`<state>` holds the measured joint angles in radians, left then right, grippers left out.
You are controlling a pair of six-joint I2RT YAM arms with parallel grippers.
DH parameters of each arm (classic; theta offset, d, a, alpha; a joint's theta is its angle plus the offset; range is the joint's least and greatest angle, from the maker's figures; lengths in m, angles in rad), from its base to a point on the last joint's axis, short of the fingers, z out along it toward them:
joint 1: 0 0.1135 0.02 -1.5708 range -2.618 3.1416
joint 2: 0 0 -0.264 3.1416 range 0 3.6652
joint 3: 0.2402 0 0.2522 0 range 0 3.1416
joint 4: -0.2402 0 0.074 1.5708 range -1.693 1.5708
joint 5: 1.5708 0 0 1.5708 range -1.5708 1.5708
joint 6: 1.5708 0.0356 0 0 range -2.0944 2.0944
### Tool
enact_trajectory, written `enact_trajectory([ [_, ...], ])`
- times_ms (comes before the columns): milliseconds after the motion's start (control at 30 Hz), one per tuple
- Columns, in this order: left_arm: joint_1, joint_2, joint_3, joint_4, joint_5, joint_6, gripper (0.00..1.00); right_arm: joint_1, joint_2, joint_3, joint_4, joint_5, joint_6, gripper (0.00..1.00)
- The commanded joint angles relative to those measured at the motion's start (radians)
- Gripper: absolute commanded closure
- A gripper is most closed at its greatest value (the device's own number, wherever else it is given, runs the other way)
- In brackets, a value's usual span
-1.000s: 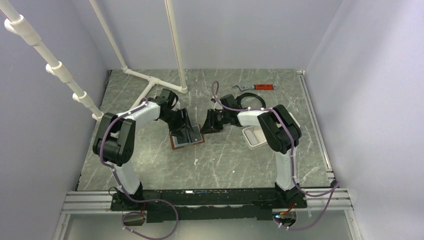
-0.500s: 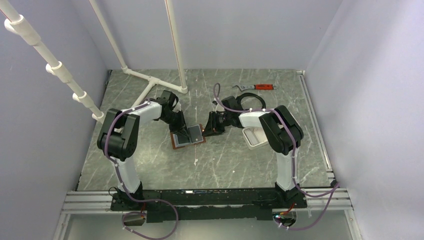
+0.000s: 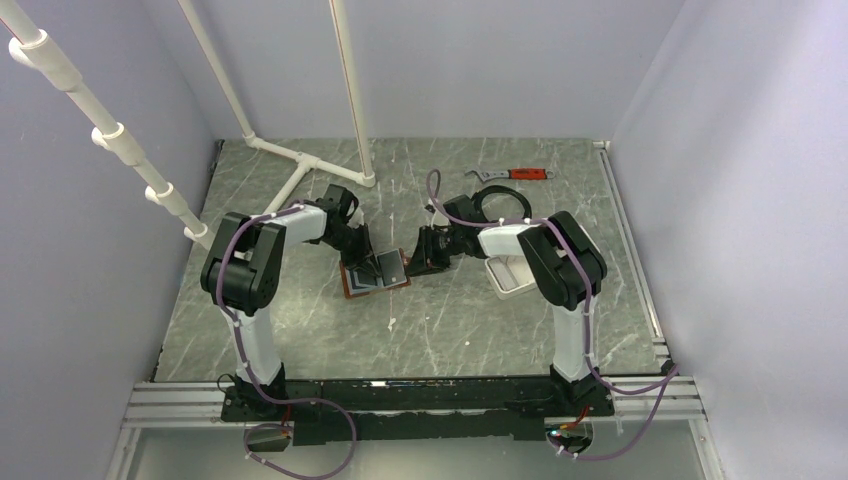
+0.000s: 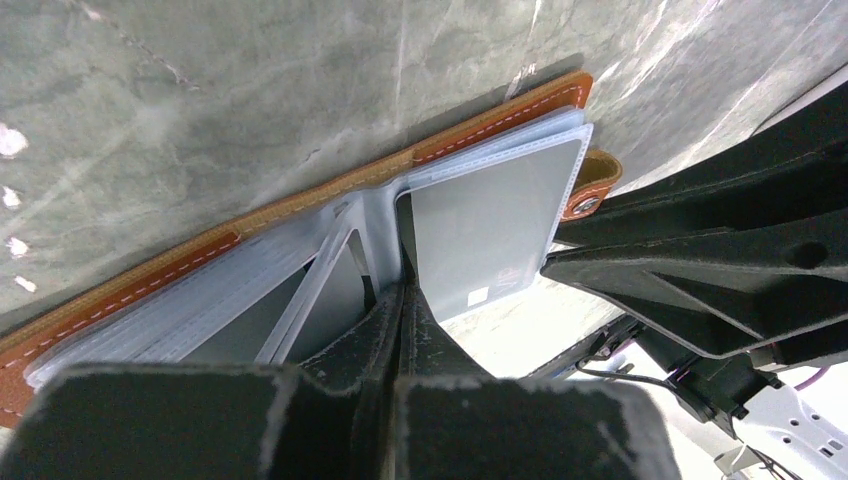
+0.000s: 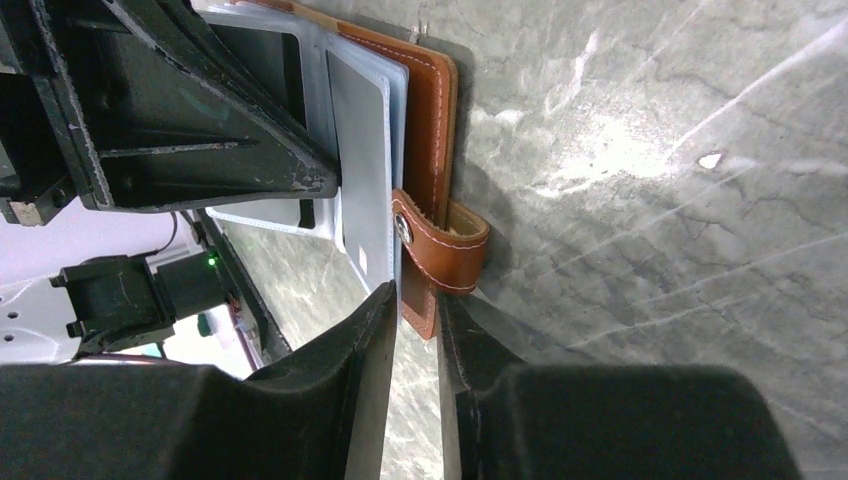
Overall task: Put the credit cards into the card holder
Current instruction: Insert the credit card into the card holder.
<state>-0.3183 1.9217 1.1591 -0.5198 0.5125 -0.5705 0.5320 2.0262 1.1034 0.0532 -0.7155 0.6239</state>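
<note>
Brown leather card holder lies open and flat near the table's middle, a bit toward the left edge. Its clear sleeves are fanned up.

Left arm: elbow folded high over the left side, forearm running in toward centre, wrist pitched down onto the holder. Left gripper has its fingers pressed together, tips buried at the root of the sleeves. Can't tell from the wrist view whether a sleeve is caught between them.

A grey card sits in the outermost sleeve on the tab side, just beside those tips.

Right arm: elbow bent over the white tray, forearm reaching left, wrist low and close to the tabletop. Right gripper comes in at the holder's right edge with a narrow gap. It straddles the leather cover just below the snap tab but isn't pinched on it.

The two grippers are close, on opposite sides of the open right half.

A red-handled wrench lies near the far edge, well apart from both.
</note>
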Motion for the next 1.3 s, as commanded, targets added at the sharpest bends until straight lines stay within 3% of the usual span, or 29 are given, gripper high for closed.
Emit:
enact_trajectory([
  [0,-0.001,0.015,-0.039,0.004,-0.052,0.003,0.96,0.008,-0.081,0.006,-0.008,0.016,-0.023,0.74],
  [933,-0.001,-0.002,-0.063,0.022,-0.036,0.001,0.97,0.048,-0.036,0.044,0.001,0.009,-0.014,0.74],
  [1267,-0.001,-0.004,-0.061,0.024,-0.035,0.002,0.97,0.068,-0.047,0.055,0.003,0.002,-0.004,0.82],
])
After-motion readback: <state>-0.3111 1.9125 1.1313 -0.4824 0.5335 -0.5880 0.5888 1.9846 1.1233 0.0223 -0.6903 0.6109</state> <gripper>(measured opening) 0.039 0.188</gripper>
